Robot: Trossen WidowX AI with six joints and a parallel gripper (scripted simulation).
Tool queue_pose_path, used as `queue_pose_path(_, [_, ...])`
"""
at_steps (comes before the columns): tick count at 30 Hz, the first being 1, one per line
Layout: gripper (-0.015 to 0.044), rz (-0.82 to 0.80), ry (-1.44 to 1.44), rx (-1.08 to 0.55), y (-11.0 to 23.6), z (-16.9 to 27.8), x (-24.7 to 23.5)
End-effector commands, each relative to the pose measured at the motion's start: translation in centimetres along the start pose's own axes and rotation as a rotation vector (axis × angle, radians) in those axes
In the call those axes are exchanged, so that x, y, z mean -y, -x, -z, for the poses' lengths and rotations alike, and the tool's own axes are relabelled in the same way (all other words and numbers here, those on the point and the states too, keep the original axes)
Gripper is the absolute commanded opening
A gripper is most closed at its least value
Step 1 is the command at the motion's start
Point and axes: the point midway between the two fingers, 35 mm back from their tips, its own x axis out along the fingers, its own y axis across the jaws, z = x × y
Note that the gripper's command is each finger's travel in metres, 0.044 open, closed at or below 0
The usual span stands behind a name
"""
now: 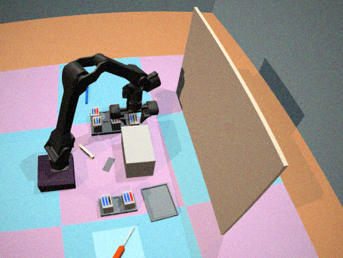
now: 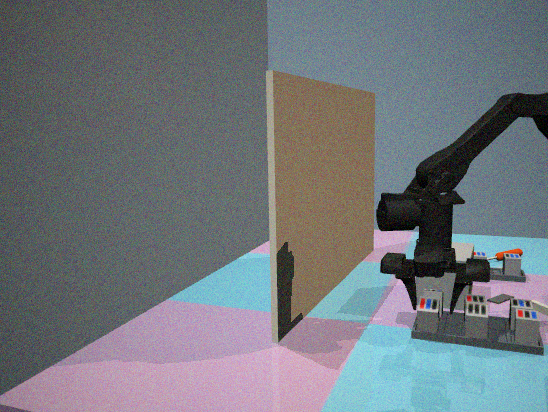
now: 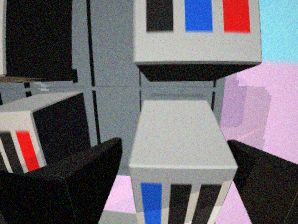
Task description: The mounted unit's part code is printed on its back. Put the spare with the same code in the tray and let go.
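your black arm's gripper [image 2: 434, 303] points straight down over the dark grey rack of spares [image 1: 106, 126] near the far end of the pale grey box [image 1: 138, 149]. its jaws stand partly open, one on each side of the small grey block with blue, black and black stripes [image 3: 181, 175], and they hold nothing; from the wrist view you can see a gap between each dark finger [image 3: 63, 192] and the block's sides. in the exterior view the fingertips reach down level with the top of that end block [image 2: 429, 308], which sits in the rack slot nearest the tall tan board [image 2: 322, 195].

beyond it in the wrist view you see a second block striped black, blue and red [image 3: 197, 11], and to the left a third one showing a red stripe [image 3: 36, 137]. all of them sit upright in the rack.

the flat grey tray [image 1: 159, 202] lies on the tabletop [image 1: 28, 94] at the near end of the box, well apart from the gripper, with nothing in it. just beside the tray you have a smaller grey rack [image 1: 118, 203] carrying two more striped blocks. the orange-handled screwdriver [image 1: 122, 245] lies near the front edge, a blue stick [image 1: 86, 96] lies behind the arm, and a cream bar [image 1: 86, 151] and a small grey plate [image 1: 108, 164] lie between the arm's base and the box.

you cannot read any code on the box from these views.
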Motion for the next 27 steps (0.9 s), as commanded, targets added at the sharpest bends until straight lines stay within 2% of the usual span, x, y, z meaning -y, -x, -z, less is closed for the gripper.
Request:
queue_pose_path(1, [0.0300,-0.002,0.004,-0.003,-0.15,0.04,-0.01])
queue_pose_path(19, [0.0300,-0.002,0.004,-0.003,-0.15,0.04,-0.01])
queue_pose_path(25, [0.0142,0.000,0.000,0.000,0.00,0.00,0.00])
queue_pose_path(27, [0.0129,0.000,0.000,0.000,0.00,0.00,0.00])
